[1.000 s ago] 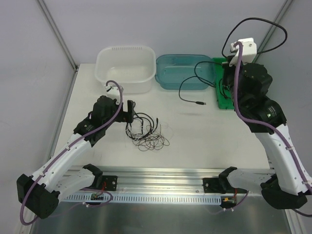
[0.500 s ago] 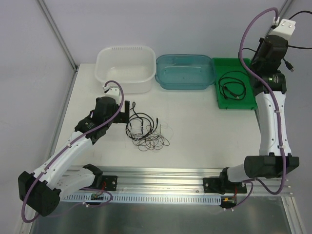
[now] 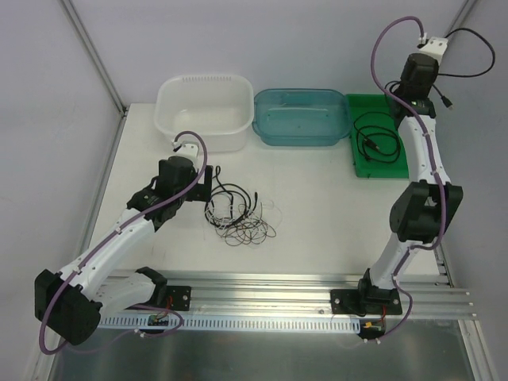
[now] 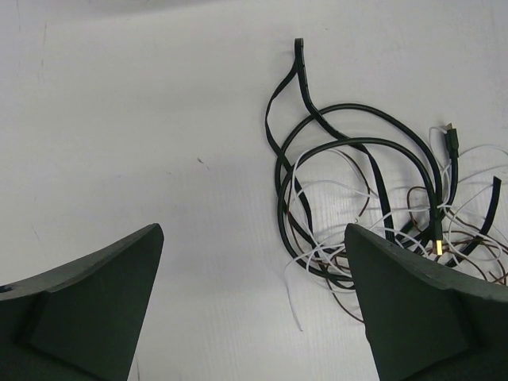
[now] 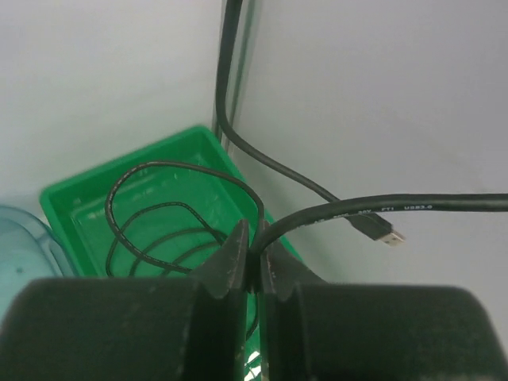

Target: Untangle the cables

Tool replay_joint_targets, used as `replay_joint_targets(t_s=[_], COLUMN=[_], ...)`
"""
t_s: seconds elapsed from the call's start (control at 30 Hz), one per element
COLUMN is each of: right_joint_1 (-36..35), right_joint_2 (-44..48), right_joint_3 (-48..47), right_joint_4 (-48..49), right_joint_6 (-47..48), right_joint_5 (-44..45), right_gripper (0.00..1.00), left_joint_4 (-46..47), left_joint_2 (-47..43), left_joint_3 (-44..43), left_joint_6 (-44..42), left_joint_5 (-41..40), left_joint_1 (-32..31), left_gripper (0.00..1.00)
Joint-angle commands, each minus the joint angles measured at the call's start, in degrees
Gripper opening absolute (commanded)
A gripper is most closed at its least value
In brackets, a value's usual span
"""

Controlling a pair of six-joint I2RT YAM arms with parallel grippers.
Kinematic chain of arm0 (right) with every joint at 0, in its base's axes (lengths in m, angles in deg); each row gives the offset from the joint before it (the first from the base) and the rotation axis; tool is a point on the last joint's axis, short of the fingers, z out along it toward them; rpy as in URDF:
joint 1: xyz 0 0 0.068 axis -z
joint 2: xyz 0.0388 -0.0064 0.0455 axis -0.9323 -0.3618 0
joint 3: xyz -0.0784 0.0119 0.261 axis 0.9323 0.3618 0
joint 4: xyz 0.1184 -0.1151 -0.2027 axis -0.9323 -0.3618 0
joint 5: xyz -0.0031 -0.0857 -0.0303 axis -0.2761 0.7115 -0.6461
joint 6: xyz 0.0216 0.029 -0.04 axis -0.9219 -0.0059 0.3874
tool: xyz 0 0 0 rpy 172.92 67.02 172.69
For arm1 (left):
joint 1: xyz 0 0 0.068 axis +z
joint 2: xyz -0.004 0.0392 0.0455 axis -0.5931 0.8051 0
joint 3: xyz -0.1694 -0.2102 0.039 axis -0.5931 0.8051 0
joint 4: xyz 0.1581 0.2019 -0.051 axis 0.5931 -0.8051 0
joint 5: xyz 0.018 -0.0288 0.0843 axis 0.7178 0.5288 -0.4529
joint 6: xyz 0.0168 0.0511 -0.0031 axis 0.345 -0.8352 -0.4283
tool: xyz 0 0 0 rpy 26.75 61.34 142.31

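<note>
A tangle of cables lies on the white table: a thicker black cord, thin dark wires and a thin white one. In the left wrist view the tangle lies ahead and to the right. My left gripper is open and empty, just left of the tangle. My right gripper is raised high over the back right, shut on a black cable. Its USB plug hangs free. Another coil of black cable lies in the green tray.
A white tub and a blue-green tub stand at the back beside the green tray. A metal rail runs along the near edge. Grey walls close in the cell.
My right arm has swung down and back from over the table, carrying the black cable; a coil now lies in the green tray. My left gripper has barely moved.
</note>
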Motion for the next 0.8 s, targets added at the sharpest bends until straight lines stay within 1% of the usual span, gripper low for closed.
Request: replay_joint_targets(t_s=[0.0, 0.07, 0.1, 0.17, 0.2, 0.27, 0.33, 0.47, 0.6, 0.77], right_joint_1=[0.3, 0.3, 0.3, 0.4, 0.4, 0.4, 0.4, 1.1, 2.2, 3.6], right_joint_2=[-4.5, -6.1, -7.3, -8.2, -8.6, -10.2, -11.3, -16.3, -19.0, -21.1], right_joint_3=[-1.7, -1.1, -0.5, 0.3, 0.6, 1.0, 0.9, -3.1, -5.6, -7.1], right_joint_4=[5.2, 4.9, 4.2, 3.3, 2.0, 0.5, -1.7, -8.8, -15.4, -21.0], right_joint_6=[-0.5, -2.5, -3.3, -5.5, -6.0, -7.2, -7.5, -7.7, -9.2, -10.6], right_joint_5=[-1.2, -3.0, -6.2, -9.4, -13.5, -17.8, -19.7, -25.0, -28.3, -26.8], right_gripper=[0.01, 0.01, 0.01, 0.01, 0.01, 0.01, 0.01, 0.01, 0.01, 0.01], left_joint_4=[-1.1, -1.3, -1.4, -1.5, -1.7, -1.8, -2.0, -2.2, -2.2, -2.2], left_joint_2=[0.8, 1.4, 1.6, 2.0, 2.3, 2.5, 2.6, 2.5, 2.5, 2.5], left_joint_3=[-2.5, -2.6, -2.7, -2.8, -2.8, -3.0, -3.0, -3.1, -3.1, -3.2], left_joint_6=[-1.3, -1.5, -1.6, -1.8, -1.8, -1.9, -1.8, -1.8, -1.8, -1.9], left_joint_5=[-2.3, -2.5, -2.6, -2.6, -2.6, -2.5, -1.9, -1.8, -1.9, -1.8], left_joint_1=[0.8, 0.8, 0.8, 0.7, 0.8, 0.8, 0.8, 0.7, 0.8, 0.8], left_gripper=[0.99, 0.99, 0.99, 0.99, 0.99, 0.99, 0.99, 0.99, 0.99, 0.99])
